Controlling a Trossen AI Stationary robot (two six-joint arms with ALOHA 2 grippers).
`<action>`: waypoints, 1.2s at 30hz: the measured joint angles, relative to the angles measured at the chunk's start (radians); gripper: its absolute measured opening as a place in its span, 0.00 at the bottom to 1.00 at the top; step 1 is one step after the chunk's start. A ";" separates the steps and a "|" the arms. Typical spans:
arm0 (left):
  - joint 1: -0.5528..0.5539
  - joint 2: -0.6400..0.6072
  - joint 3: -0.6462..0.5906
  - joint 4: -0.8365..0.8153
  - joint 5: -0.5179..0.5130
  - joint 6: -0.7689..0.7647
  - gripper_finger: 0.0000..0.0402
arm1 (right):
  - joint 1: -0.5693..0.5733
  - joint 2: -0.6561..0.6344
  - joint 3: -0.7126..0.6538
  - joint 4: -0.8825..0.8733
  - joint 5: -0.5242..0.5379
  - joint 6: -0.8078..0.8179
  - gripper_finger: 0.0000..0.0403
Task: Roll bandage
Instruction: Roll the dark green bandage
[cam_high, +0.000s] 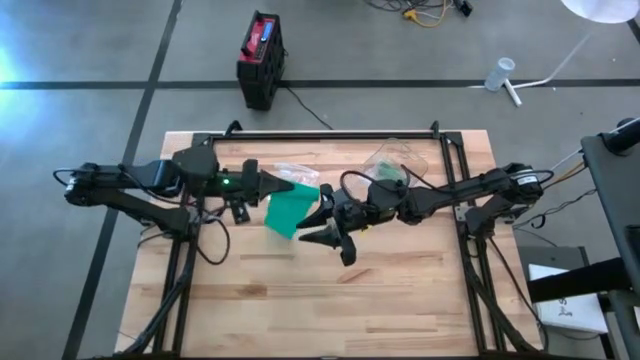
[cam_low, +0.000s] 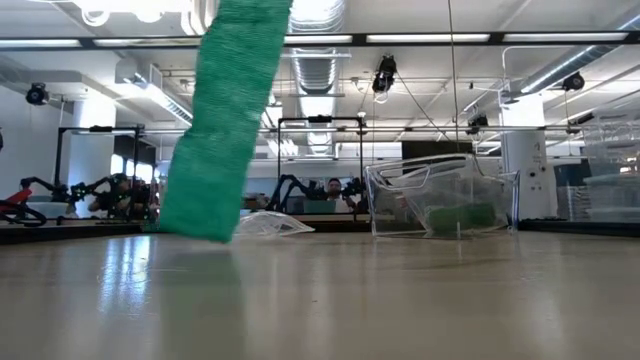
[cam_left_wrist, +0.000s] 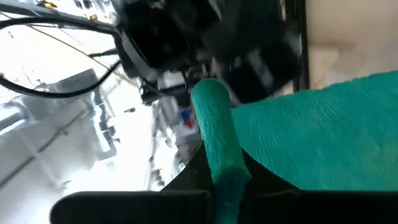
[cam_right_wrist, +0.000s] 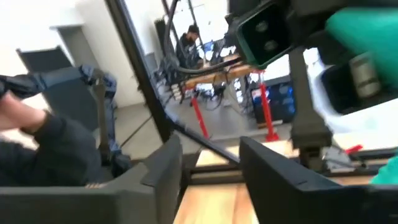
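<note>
While the left gripper (cam_high: 275, 184) pinches the rolled end of the green bandage (cam_high: 291, 212) near the middle of the wooden table (cam_high: 400, 300), the loose tail hangs off it toward five o'clock in the high view. The left wrist view shows the tight green roll (cam_left_wrist: 216, 140) clamped between that arm's dark fingers, jaws pressed together on it, with the unrolled strip spreading away flat and crinkled. From table height the strip (cam_low: 225, 110) drops as a limp ribbon, its lower edge at or just above the tabletop; whether it touches I cannot tell.

I judge the bandage to be very light, soft and stretchy, with a crepe weave that grips itself more than it slides. It has no stiffness, so the tail will fold, twist or drift if left slack. The best holds look to be the firm rolled core, already taken, and the free tail close below the roll, where light tension would keep the wraps even. Squeezing too hard would only flatten the roll.

Just right of the strip, at about four o'clock from the roll, the right gripper (cam_high: 335, 235) hovers with its fingers (cam_right_wrist: 163, 168) spread apart and nothing between them. Farther right, at two o'clock, a clear plastic container (cam_high: 392, 160) rests with something green inside.
</note>
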 joint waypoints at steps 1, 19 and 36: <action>-0.002 0.000 -0.011 0.017 -0.025 0.033 0.00 | 0.000 -0.001 0.000 -0.012 -0.014 0.001 0.42; 0.010 0.081 0.094 0.003 -0.070 0.322 0.01 | -0.097 -0.409 -0.272 -0.412 0.123 -0.174 0.58; 0.018 0.279 0.176 -0.152 -0.230 0.464 0.01 | -0.462 -0.452 -0.517 0.006 -0.277 -0.252 0.61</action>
